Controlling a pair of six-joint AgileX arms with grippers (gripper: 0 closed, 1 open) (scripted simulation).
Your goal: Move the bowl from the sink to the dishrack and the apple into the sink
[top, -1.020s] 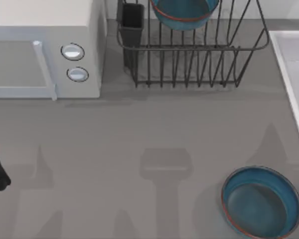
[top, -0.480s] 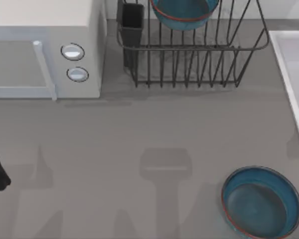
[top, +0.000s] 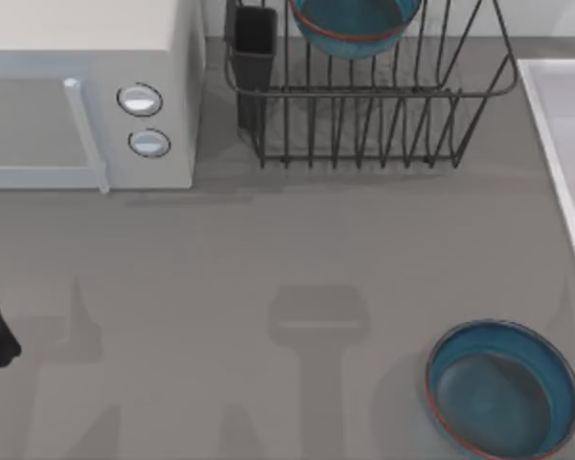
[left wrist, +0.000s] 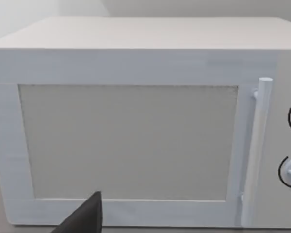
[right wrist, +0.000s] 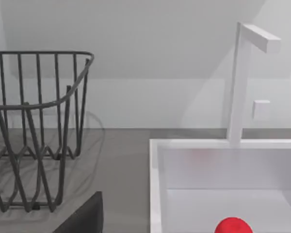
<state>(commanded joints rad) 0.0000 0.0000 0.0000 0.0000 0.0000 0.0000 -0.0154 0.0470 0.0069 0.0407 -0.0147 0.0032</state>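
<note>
Glazed glossy bowl (top: 353, 27), black wire dishrack (top: 364, 96), smooth matt sink (right wrist: 223, 194).

The table (top: 297, 249) is a plain grey surface. At its far left stands a white microwave (top: 86, 96), door handle and two round dials facing forward. Just beside it, at the far middle, sits the black wire dishrack (top: 374, 125), with its dark cutlery cup at the corner nearest the microwave. Along the right edge lies the white-rimmed sink (top: 556, 163). Near the front right, well apart from the rack, rests a shallow dark-blue dish (top: 503, 388) with a reddish rim.
</note>
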